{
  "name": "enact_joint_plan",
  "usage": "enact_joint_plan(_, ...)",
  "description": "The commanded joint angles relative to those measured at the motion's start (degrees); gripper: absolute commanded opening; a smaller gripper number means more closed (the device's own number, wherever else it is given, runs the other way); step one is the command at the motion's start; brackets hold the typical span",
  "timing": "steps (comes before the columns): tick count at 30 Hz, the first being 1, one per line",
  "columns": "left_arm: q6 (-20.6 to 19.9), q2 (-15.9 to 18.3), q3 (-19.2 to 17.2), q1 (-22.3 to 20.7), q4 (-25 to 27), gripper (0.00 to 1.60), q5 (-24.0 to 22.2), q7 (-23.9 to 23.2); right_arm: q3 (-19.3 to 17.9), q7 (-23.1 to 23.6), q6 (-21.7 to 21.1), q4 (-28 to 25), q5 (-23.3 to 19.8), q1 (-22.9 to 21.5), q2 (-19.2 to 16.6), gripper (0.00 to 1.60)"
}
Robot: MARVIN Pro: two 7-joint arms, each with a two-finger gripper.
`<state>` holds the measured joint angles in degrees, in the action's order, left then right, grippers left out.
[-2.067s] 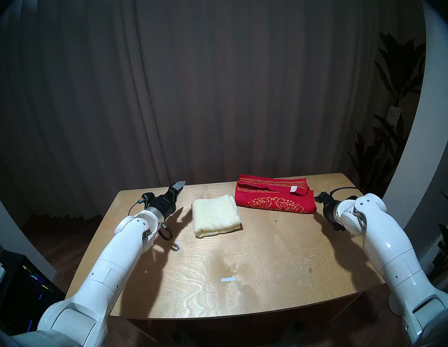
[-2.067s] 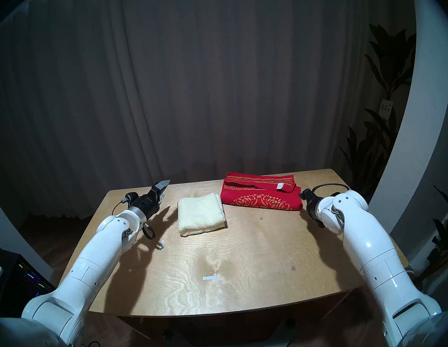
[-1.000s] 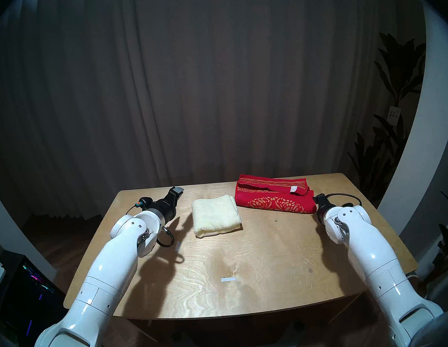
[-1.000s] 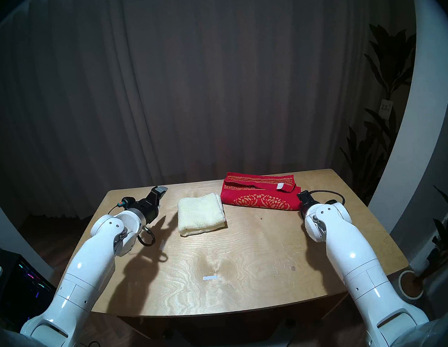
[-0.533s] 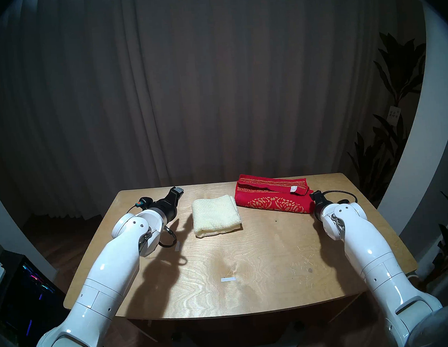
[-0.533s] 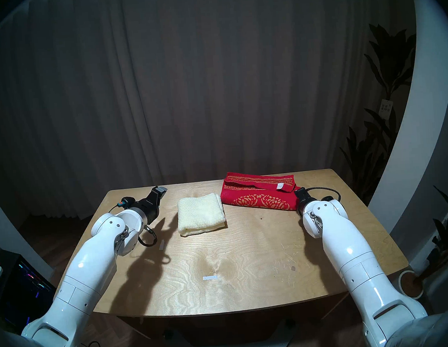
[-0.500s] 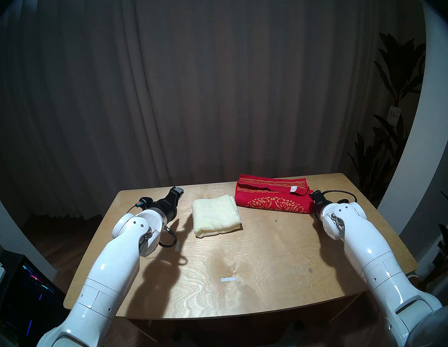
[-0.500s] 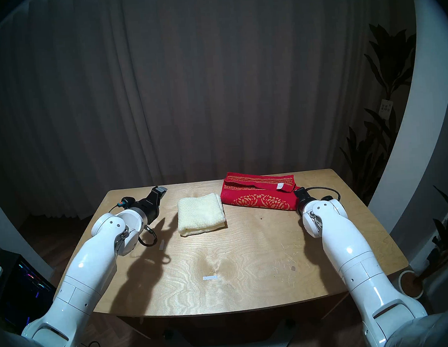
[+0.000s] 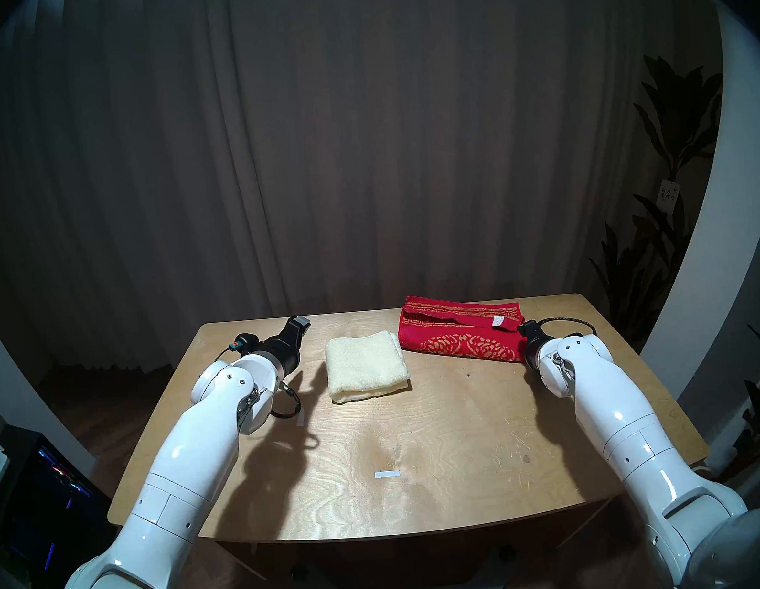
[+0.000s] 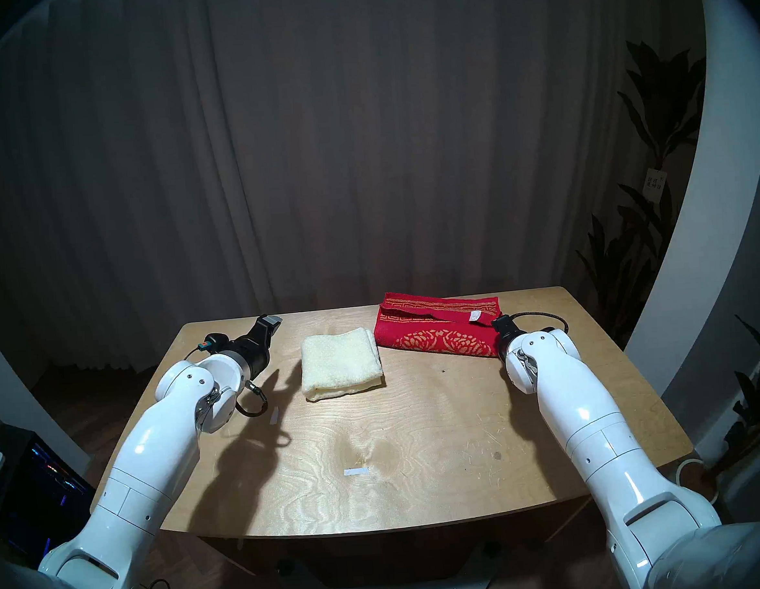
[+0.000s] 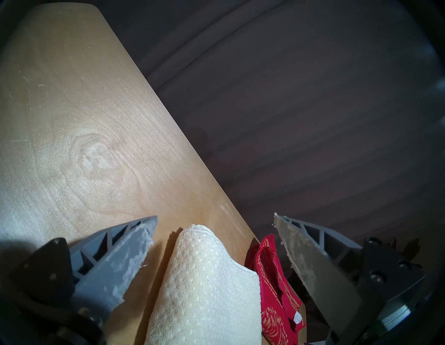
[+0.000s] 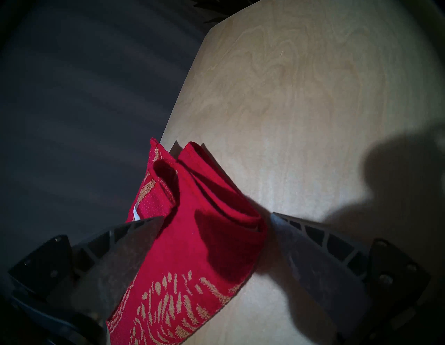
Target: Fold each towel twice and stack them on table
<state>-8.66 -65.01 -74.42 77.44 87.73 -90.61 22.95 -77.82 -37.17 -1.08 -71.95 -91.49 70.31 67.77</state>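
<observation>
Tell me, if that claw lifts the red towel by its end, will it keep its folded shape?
Probably not. The red towel is soft terry, with loose layers curling open at the end, so it would likely droop and unfold. It looks light. The right gripper, jaws open around that end, should not slip on the nubby cloth.

1. No readable text anywhere right now.
2. Red towel (image 9: 464,335): a small white tag (image 9: 498,321) sits on its folded band, and any print on it is too small to make out.
3. Plant (image 9: 672,141) at far right: a pale card (image 9: 668,193) hangs there with dark marks, illegible.
4. Cream towel (image 9: 366,365) and worktop (image 9: 446,440): no lettering shows.
</observation>
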Motion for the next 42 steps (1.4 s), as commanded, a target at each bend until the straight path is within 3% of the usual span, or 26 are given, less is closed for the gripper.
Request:
enact_joint_plan(1, 0.3, 0.3, -0.9, -0.6, 0.9, 1.60, -0.1, -0.2, 2.6, 0.7, -0.7, 4.0, 0.4, -3.1, 3.0, 1.60)
enact_joint_plan(8, 0.5, 0.2, -1.1, -0.5, 0.6, 1.60, -0.2, -0.2, 4.0, 0.8, -0.7, 6.9, 1.0, -4.8, 3.5, 1.60)
enact_joint_plan(9, 0.5, 0.2, -1.1, -0.6, 0.6, 1.60, -0.2, -0.1, 4.1, 0.8, -0.7, 7.2, 1.0, -4.9, 3.5, 0.92)
enact_joint_plan(11, 0.5, 0.1, -1.2, -0.6, 0.6, 1.60, -0.2, 0.1, 4.5, 0.9, -0.5, 8.0, 1.2, -5.2, 3.4, 0.43)
enact_joint_plan(12, 0.6, 0.0, -1.2, -0.7, 0.5, 1.60, -0.2, 0.2, 4.5, 1.0, -0.6, 8.4, 1.1, -5.2, 3.3, 0.08)
enact_joint_plan(14, 0.6, 0.0, -1.1, -0.8, 0.4, 1.60, -0.2, 0.2, 4.6, 1.1, -0.5, 8.6, 1.1, -5.3, 3.1, 0.00)
enact_joint_plan(20, 0.6, -0.8, -0.6, -1.4, -0.3, 1.60, -0.1, 0.1, 4.0, -0.3, -1.0, 6.2, 1.0, -4.4, 1.1, 0.00)
enact_joint_plan(26, 1.0, -1.9, 0.1, -1.5, -0.4, 1.60, 0.3, 0.1, 4.5, -5.2, -4.2, 3.6, 1.7, -3.2, -2.9, 0.00)
enact_joint_plan(33, 1.8, -3.3, 1.5, -1.5, 0.3, 1.60, 0.9, 0.5, 2.8, -5.5, -6.4, 2.5, 1.2, -0.6, -6.7, 0.00)
enact_joint_plan(42, 3.2, -4.7, 3.1, -1.4, 0.9, 1.60, 1.9, 1.1, 3.2, -5.0, -10.3, 2.0, 2.9, 0.2, -10.5, 0.00)
